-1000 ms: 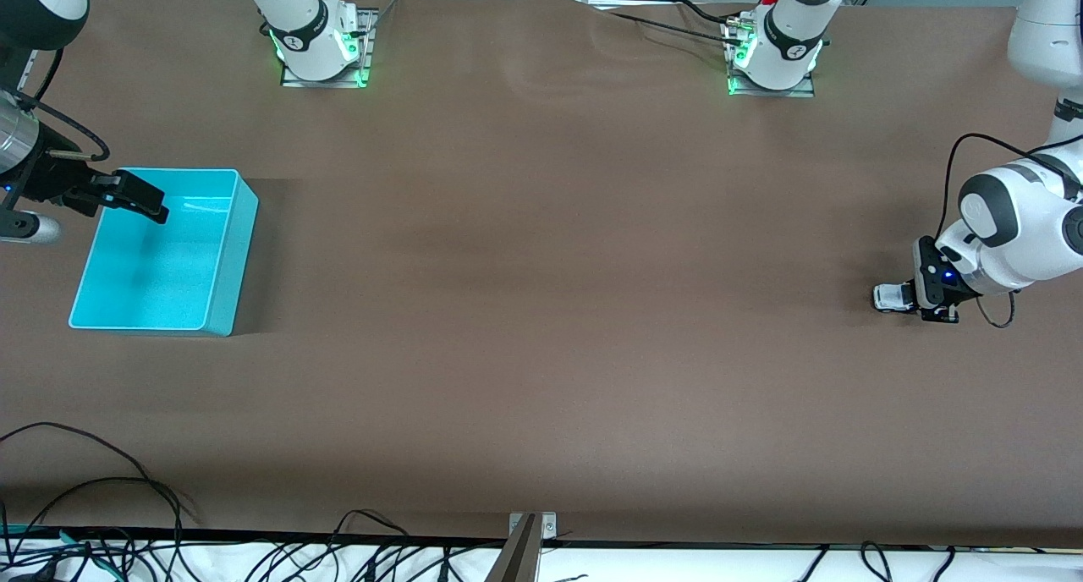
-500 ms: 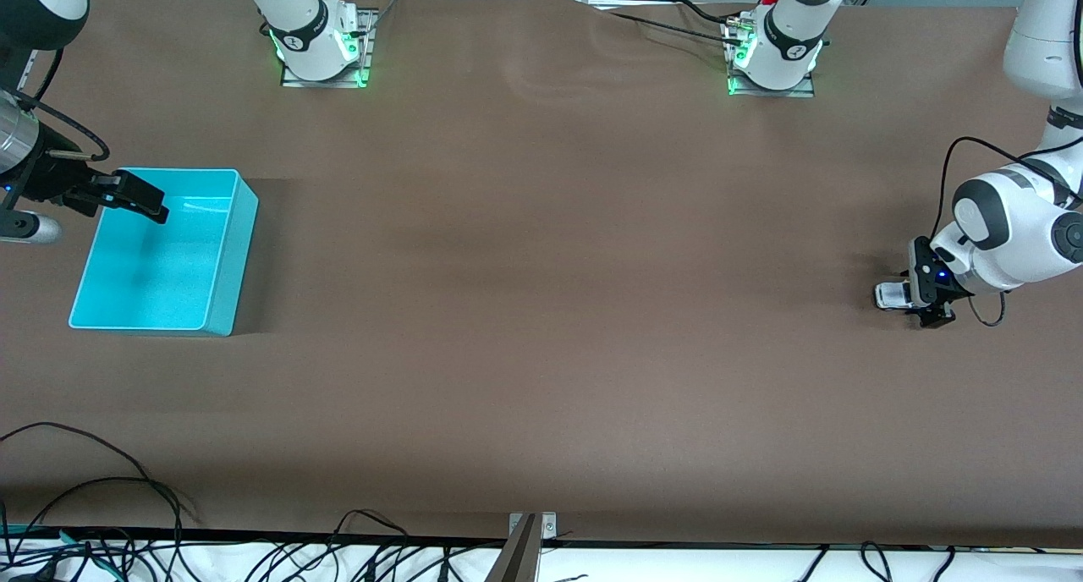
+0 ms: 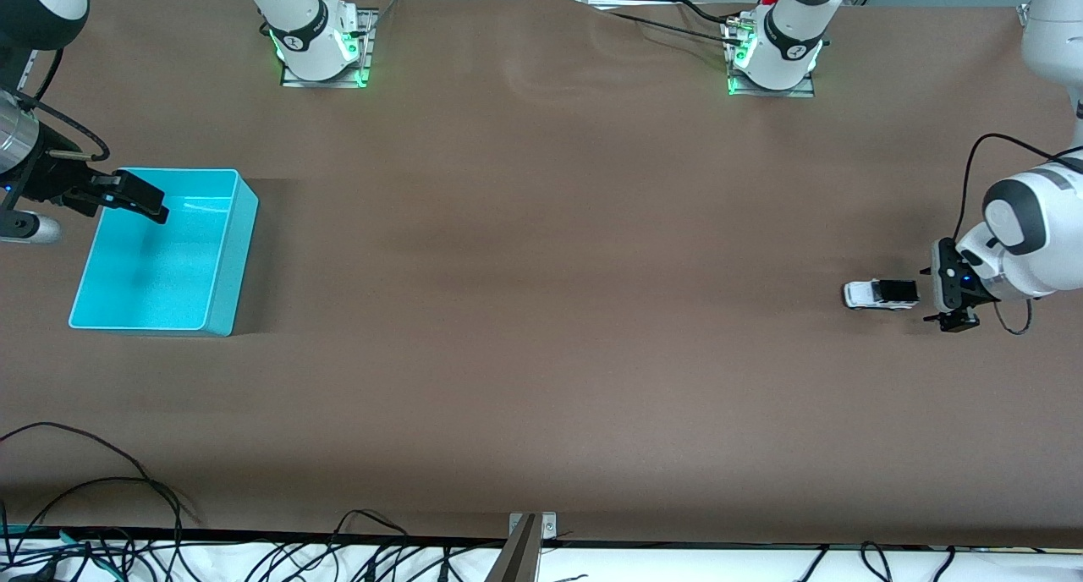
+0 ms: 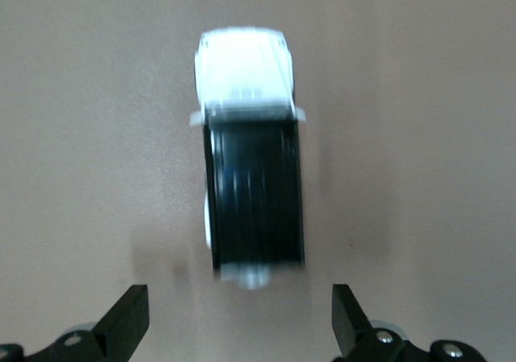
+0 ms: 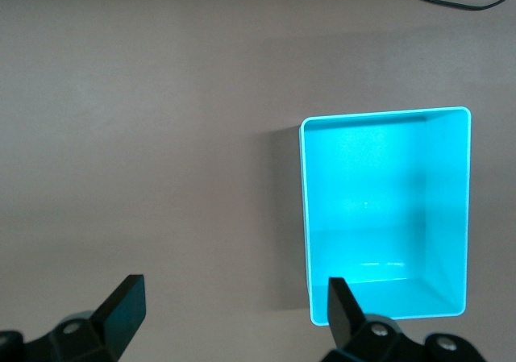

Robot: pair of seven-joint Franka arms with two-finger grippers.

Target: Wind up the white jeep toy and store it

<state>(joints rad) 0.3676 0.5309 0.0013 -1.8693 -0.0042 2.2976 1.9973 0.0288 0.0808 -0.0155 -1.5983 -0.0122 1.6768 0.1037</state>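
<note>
White jeep toy sits on the brown table near the edge at the left arm's end, free of any grip. Left gripper is just beside it, fingers spread and apart from it. Right gripper waits with fingers spread over the turquoise bin at the opposite end.

The front view looks down from high across the brown table, facing both robot bases. The left wrist view looks closely down on the small white toy jeep with a black roof, which the front view shares; the right wrist view looks from higher onto the turquoise rectangular plastic bin, likewise shared.
</note>
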